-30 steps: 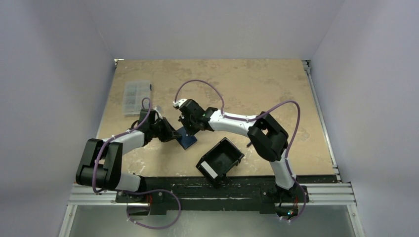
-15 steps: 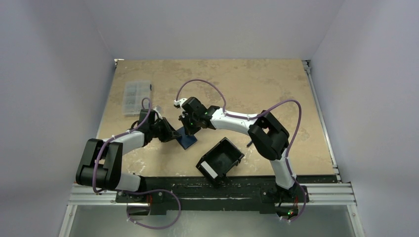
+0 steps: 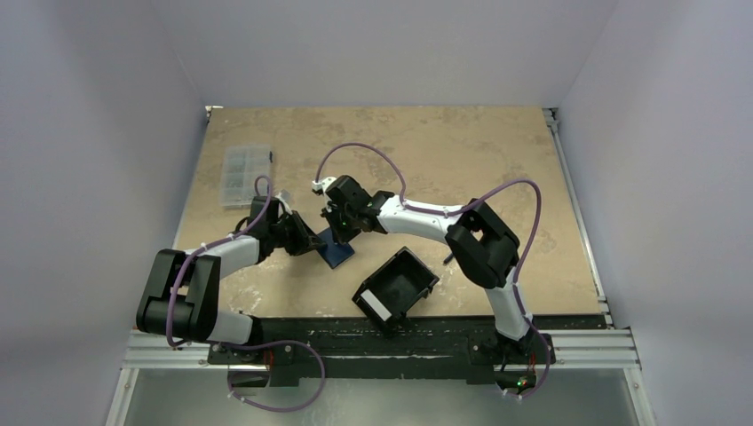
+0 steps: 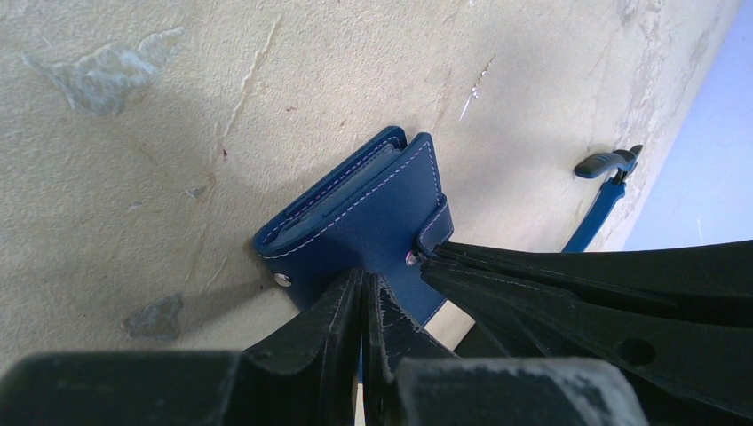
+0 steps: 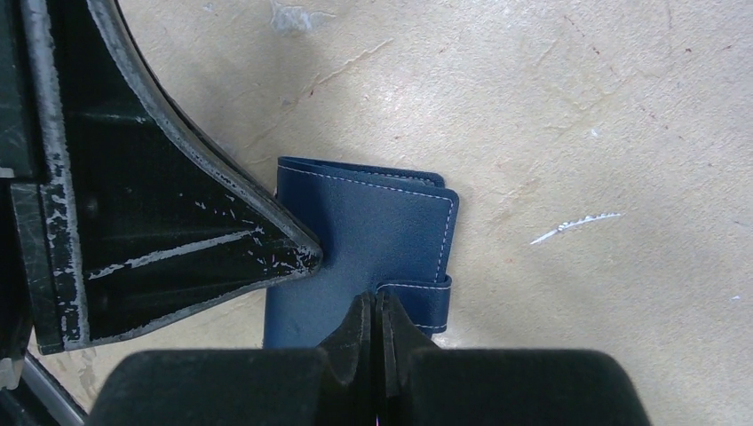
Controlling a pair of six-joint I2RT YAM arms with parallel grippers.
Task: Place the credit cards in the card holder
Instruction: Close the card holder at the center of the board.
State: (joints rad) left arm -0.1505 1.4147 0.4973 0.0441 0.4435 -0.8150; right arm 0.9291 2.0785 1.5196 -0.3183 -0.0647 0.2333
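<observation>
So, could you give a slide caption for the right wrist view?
Closed right fingers at the strap of the blue card holder, left fingers at its side.

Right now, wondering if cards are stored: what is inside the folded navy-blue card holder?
At the open edge of the folded navy-blue card holder, only lighter blue inner layers show. The closed cover hides whether cards are inside.

A beige, mottled tabletop [image 3: 462, 142] with pale scuffs sits between plain lavender-white walls [image 3: 89, 133]. A black beam borders its near edge. The light is soft and even.
</observation>
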